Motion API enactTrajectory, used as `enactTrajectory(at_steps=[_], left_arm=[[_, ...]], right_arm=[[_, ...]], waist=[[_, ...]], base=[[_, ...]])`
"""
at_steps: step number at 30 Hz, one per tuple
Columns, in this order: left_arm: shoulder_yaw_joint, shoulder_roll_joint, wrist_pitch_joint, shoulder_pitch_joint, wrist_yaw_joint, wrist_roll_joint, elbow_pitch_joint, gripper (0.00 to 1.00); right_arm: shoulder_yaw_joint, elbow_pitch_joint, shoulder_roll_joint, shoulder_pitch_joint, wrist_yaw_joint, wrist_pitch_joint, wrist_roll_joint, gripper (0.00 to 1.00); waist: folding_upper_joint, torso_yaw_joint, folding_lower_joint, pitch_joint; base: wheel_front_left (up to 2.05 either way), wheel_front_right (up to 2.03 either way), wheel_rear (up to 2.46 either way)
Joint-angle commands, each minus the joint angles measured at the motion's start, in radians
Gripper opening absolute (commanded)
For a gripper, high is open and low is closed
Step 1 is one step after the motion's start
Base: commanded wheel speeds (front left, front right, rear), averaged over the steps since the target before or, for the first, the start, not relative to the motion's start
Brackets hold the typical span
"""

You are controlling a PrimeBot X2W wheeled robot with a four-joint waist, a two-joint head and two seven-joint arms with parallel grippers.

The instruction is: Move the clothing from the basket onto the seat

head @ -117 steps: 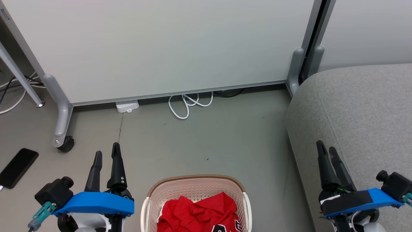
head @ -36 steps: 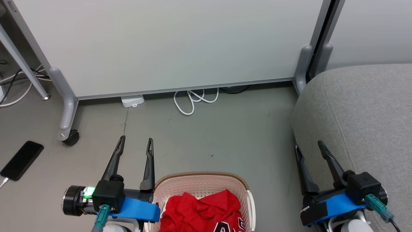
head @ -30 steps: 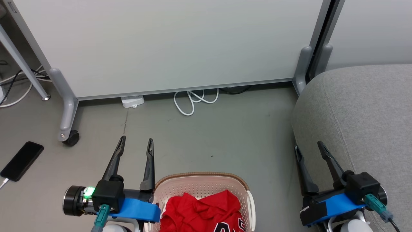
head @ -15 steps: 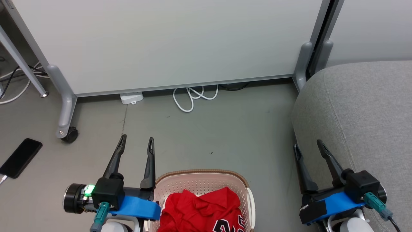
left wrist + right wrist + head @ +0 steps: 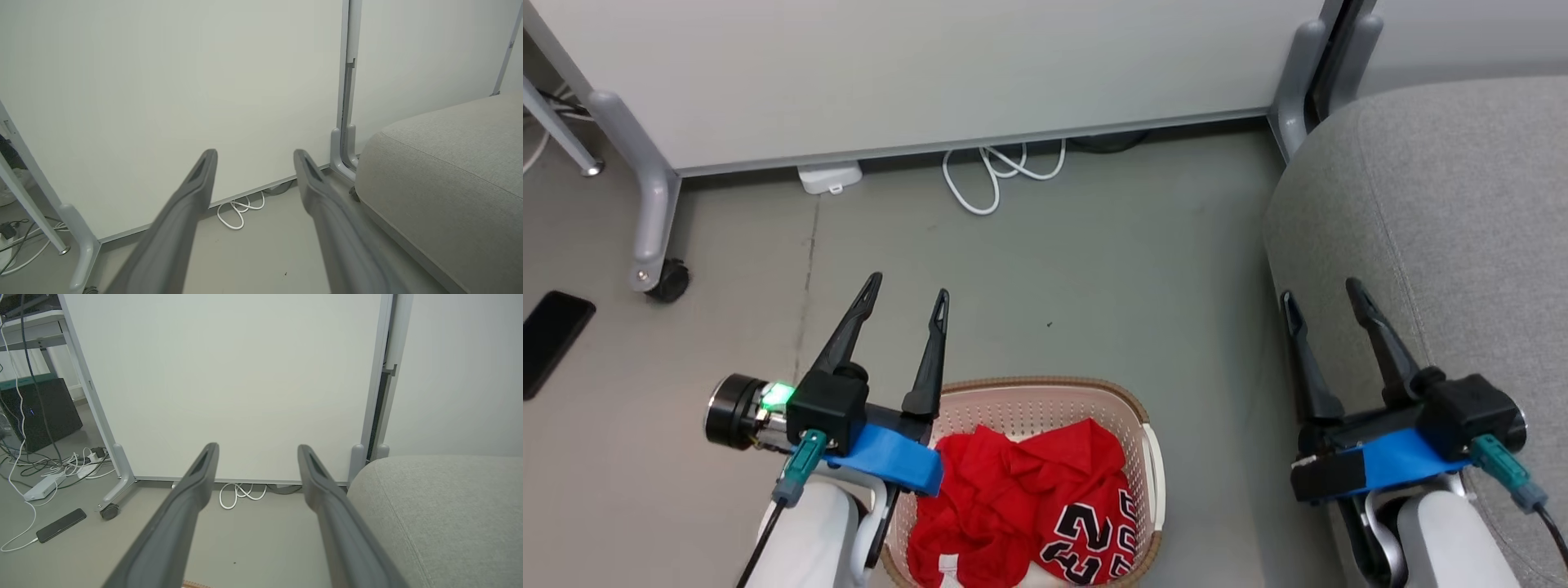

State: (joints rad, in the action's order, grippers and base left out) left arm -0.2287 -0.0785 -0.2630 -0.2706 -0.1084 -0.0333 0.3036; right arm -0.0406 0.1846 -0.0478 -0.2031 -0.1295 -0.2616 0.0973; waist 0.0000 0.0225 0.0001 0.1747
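Clothing (image 5: 1029,498): heaped inside basket (image 5: 1045,384) at six o'clock in the head view, none on the seat yet. Left gripper (image 5: 908,286) at eight o'clock, fingers spread wide, empty, by the basket's left rim. Right gripper (image 5: 1319,287) at four o'clock, likewise spread and empty, just beside seat (image 5: 1445,212) at three o'clock. Probably best: lower one gripper onto the heap's crest, pinch a thick fold, lift clear of the rim. Bright red, crumpled, white-trimmed, black-and-white numerals showing.
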Motion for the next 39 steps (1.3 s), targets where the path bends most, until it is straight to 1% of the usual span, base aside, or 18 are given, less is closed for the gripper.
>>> enactTrajectory(at_steps=[1,5,10,19,28,34,37,39], left_arm=[[-0.004,-0.006,-0.003,-0.024,-0.006,0.007,0.006,1.0],[-0.052,-0.025,-0.003,-0.095,-0.016,0.013,0.063,1.0],[-0.138,-0.048,-0.003,-0.184,-0.023,0.016,0.154,1.0],[-0.364,-0.097,-0.003,-0.343,-0.022,-0.022,0.328,1.0],[-0.578,-0.132,-0.003,-0.482,-0.022,-0.062,0.515,1.0],[-0.716,-0.137,-0.003,-0.564,-0.022,-0.101,0.628,1.0],[-0.797,-0.131,-0.003,-0.592,-0.022,-0.136,0.692,1.0],[-0.848,-0.124,-0.003,-0.604,-0.022,-0.18,0.733,1.0]], right_arm=[[0.003,-0.005,-0.005,-0.019,-0.002,-0.005,-0.005,1.0],[0.015,-0.028,-0.004,-0.065,-0.002,-0.005,-0.022,1.0],[0.021,-0.059,-0.004,-0.123,-0.002,-0.005,-0.032,1.0],[0.007,-0.109,-0.004,-0.211,-0.002,-0.005,-0.037,1.0],[-0.004,-0.151,-0.004,-0.267,-0.002,-0.005,-0.036,1.0],[-0.002,-0.17,-0.004,-0.287,-0.002,-0.005,-0.041,1.0],[-0.002,-0.182,-0.004,-0.296,-0.002,-0.005,-0.042,1.0],[-0.005,-0.189,-0.004,-0.303,-0.002,-0.005,-0.041,1.0]], waist=[[0.0,-0.013,-0.0001,0.039],[0.0,-0.03,-0.0001,0.109],[0.0,-0.051,-0.0001,0.205],[0.0,-0.087,-0.0001,0.364],[0.0,-0.131,-0.0001,0.486],[0.0,-0.154,-0.0001,0.56],[0.0,-0.166,-0.0001,0.596],[0.0,-0.174,-0.0001,0.617]], base=[[0.0,0.0,0.0],[0.0,0.0,0.0],[0.0,0.0,0.0],[0.0,0.0,0.0],[0.0,0.0,0.0],[0.0,0.0,0.0],[0.0,0.0,0.0],[0.0,0.0,0.0]])
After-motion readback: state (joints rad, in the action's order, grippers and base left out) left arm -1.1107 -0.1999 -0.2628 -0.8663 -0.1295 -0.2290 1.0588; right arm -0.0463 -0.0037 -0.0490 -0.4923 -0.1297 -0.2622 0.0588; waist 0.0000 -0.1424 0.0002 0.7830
